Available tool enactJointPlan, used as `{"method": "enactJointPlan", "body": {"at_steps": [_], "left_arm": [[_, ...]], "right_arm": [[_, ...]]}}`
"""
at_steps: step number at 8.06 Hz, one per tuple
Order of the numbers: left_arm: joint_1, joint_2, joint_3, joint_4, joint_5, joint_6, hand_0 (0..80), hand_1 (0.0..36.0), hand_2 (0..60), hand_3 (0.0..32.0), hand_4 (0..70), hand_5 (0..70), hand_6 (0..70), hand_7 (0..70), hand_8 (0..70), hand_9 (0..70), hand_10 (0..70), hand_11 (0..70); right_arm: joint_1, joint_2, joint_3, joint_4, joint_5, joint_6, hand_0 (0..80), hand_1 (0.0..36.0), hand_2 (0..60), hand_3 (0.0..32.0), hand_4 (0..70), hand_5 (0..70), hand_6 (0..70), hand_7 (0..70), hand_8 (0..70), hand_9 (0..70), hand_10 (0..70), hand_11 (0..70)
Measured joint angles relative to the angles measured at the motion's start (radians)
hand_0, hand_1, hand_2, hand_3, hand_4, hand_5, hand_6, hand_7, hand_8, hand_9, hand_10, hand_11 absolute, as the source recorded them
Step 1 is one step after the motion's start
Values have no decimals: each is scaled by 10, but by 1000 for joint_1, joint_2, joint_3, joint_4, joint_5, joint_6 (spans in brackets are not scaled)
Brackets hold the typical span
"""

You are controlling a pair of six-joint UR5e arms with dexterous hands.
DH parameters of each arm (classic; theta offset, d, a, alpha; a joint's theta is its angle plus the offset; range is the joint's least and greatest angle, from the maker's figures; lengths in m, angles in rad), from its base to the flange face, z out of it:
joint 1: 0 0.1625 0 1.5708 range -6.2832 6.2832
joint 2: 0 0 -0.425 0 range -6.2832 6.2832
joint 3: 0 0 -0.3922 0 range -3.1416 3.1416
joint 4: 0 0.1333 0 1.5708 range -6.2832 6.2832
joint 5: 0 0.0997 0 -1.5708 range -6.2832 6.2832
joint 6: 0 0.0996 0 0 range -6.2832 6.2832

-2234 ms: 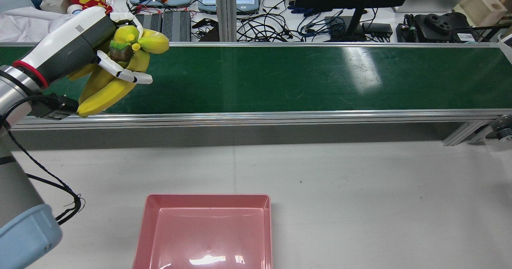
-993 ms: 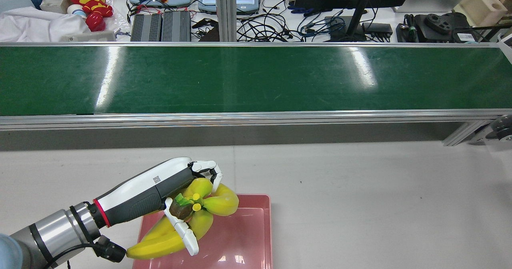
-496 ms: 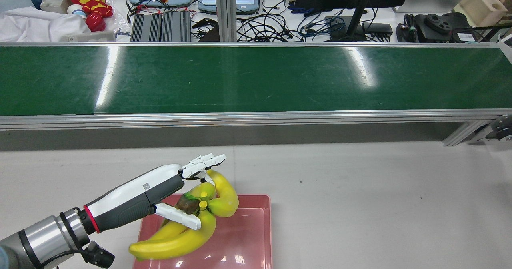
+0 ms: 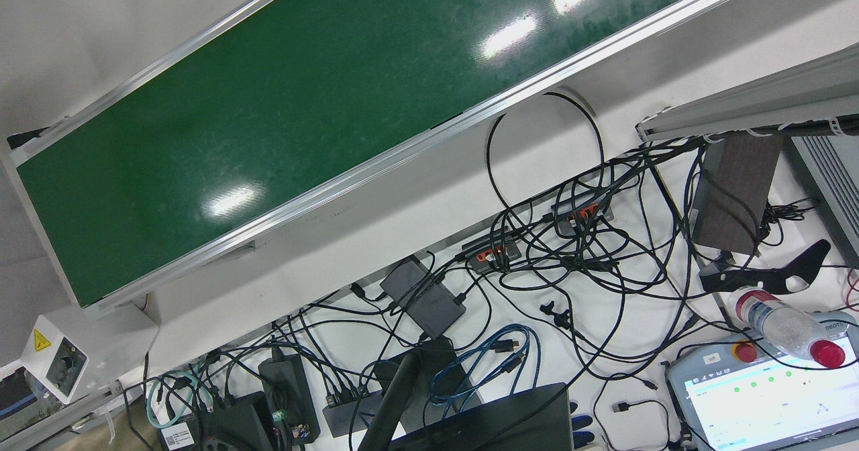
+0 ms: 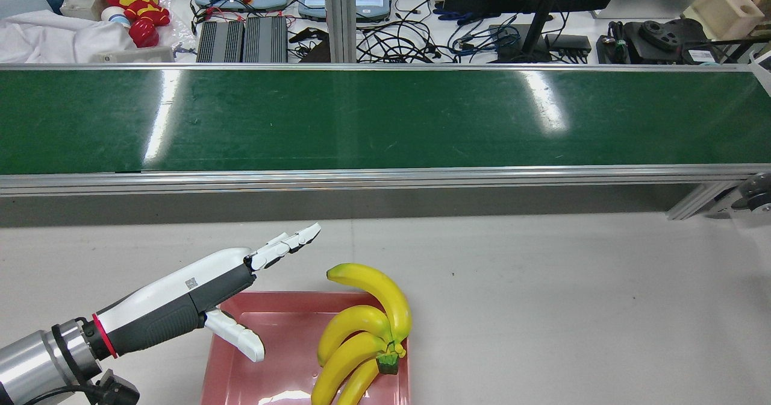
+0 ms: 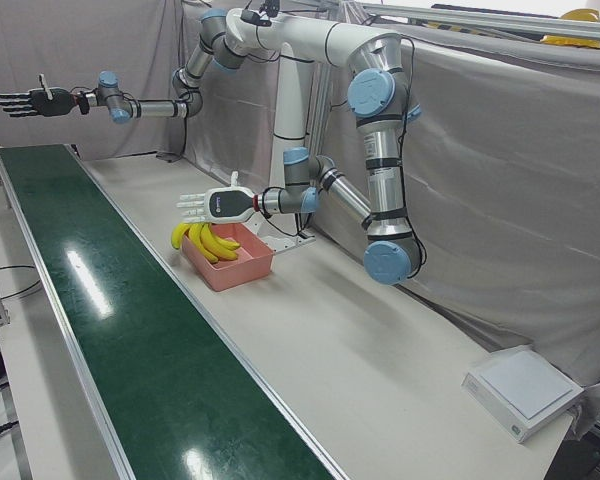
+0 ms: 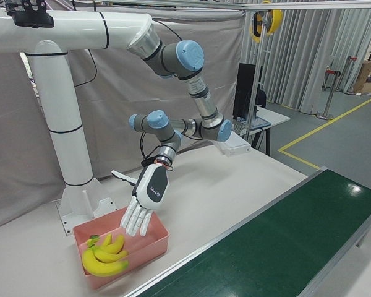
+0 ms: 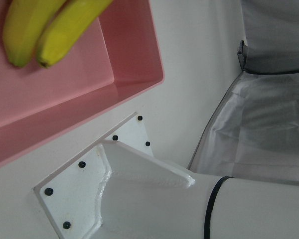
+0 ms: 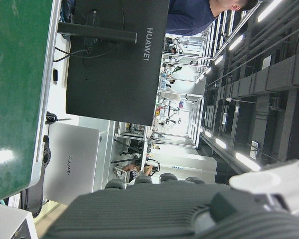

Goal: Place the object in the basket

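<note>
A bunch of yellow bananas [image 5: 361, 332] lies in the pink basket [image 5: 283, 326], on its right side in the rear view, with one banana reaching over the far rim. My left hand [image 5: 241, 284] is open and empty, fingers stretched flat, over the basket's left far corner and apart from the bananas. The left-front view shows the hand [image 6: 205, 205] above the bananas [image 6: 208, 243]. The right-front view shows the hand [image 7: 143, 213] over the basket [image 7: 154, 238]. My right hand [image 6: 28, 102] is open with fingers spread, high over the far end of the belt.
The green conveyor belt [image 5: 385, 119] runs across the table beyond the basket, and nothing lies on it. The arms' white pedestal [image 7: 62, 142] stands behind the basket. Monitors, cables and tablets [image 5: 361, 7] crowd the desk past the belt.
My left hand carried the bananas from the belt down to the basket, opened and drew back to the left. The bananas dropped and now lie free on the basket's right side.
</note>
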Motion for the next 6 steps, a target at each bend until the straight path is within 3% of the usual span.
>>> {"method": "enactJointPlan", "body": {"at_steps": [2,4,6], "left_arm": [[-3,7,-18,8,0,-1,145,0,0,0,158,266,77,103,90,154,87,122],[-31,15,-108,64,-2,-3,74,0,0,0,186,390,129,200,149,241,129,180],[-121,34,-204,96,-7,-36,109,0,0,0,189,431,148,225,152,247,136,191]], "right_arm": [[0,0,0,0,0,0,0,0,0,0,0,0,0,0,0,0,0,0],[0,0,0,0,0,1,0,0,0,0,0,0,0,0,0,0,0,0],[0,0,0,0,0,0,0,0,0,0,0,0,0,0,0,0,0,0]]}}
